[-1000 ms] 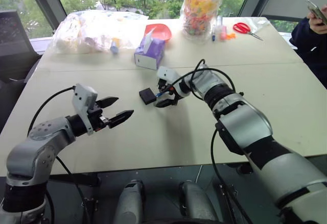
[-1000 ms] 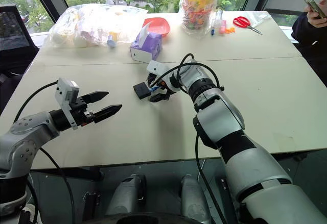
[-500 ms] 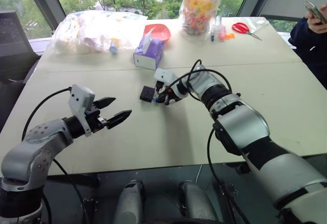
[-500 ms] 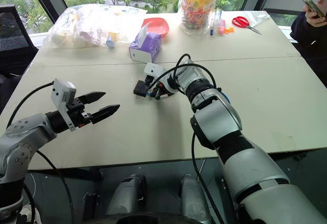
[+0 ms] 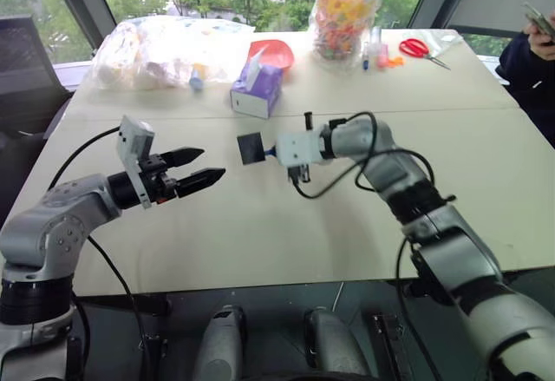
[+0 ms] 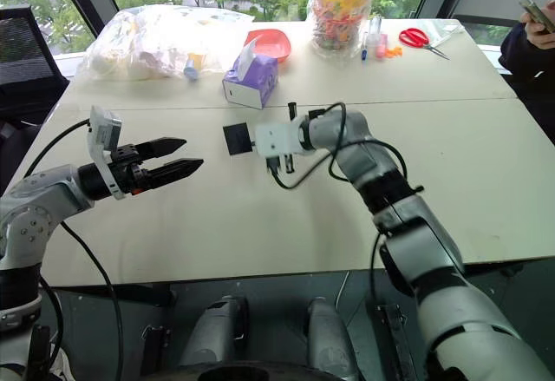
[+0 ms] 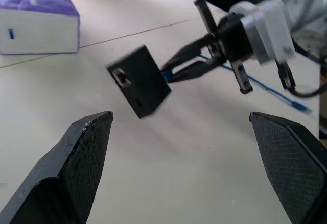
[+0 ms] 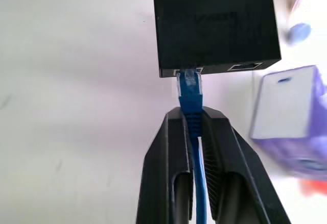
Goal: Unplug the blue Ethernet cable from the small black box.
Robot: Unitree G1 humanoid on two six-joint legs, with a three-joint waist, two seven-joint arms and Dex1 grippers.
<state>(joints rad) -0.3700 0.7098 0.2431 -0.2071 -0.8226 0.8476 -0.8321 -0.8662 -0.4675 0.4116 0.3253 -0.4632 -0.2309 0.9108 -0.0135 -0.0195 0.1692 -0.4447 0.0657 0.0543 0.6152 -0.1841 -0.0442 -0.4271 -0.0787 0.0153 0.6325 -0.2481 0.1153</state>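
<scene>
From the head cameras, the right gripper (image 5: 276, 150) has lifted the small black box (image 5: 251, 147) off the table (image 5: 286, 233) since a second ago, when the box lay flat beside its open fingers; now it hangs in the air by the blue Ethernet cable (image 5: 271, 150), so the plug is seated firmly enough to carry the box, and pulling will likely need the box held. The left gripper (image 5: 201, 165) has risen a little, fingers spread, pointing at the box with a clear gap between them. The purple tissue box (image 5: 257, 90) sits well behind, the near tabletop is bare, and a person's sleeve (image 5: 531, 64) is at the far right edge. The left wrist view shows the box (image 7: 138, 81) tilted in mid-air beyond the tips of that arm's wide-apart fingers (image 7: 71, 175), one empty port facing the camera. In the right wrist view the fingers (image 8: 171, 173) are pressed together on the cable (image 8: 190, 94) just behind the plug, which is still in the box (image 8: 214, 25)
</scene>
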